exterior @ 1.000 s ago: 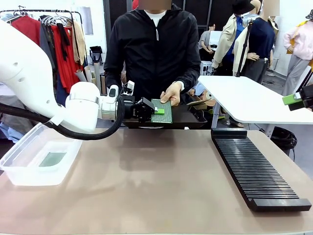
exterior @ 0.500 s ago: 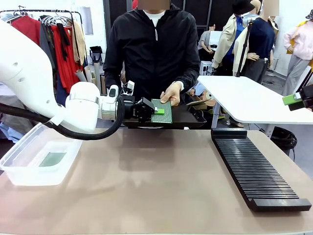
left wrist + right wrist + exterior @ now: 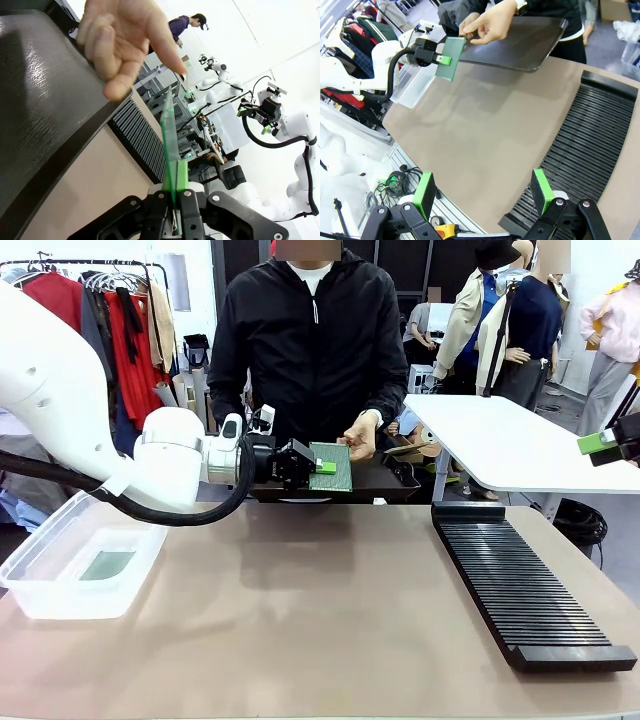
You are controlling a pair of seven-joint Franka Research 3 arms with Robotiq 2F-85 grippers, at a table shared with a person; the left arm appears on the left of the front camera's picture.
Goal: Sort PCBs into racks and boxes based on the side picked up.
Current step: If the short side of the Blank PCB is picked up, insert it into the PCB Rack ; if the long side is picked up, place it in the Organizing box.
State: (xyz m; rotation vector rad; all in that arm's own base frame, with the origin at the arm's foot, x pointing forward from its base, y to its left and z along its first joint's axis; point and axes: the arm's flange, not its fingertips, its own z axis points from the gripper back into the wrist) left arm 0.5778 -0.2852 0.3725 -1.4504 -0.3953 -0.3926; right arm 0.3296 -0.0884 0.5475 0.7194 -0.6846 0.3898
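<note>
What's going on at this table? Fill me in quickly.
The left gripper is shut on a PCB, holding it on edge above the table's far side. The person's hand is at the board's far corner, by the dark tray; whether it touches is unclear. A second PCB lies in the clear box at the robot's left; the black rack lies at its right. The right gripper is open.

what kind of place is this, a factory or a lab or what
Probably an indoor robot test lab, not a factory line: a staged tabletop with one slotted rack and a clear box, and a clothes rail behind.
</note>
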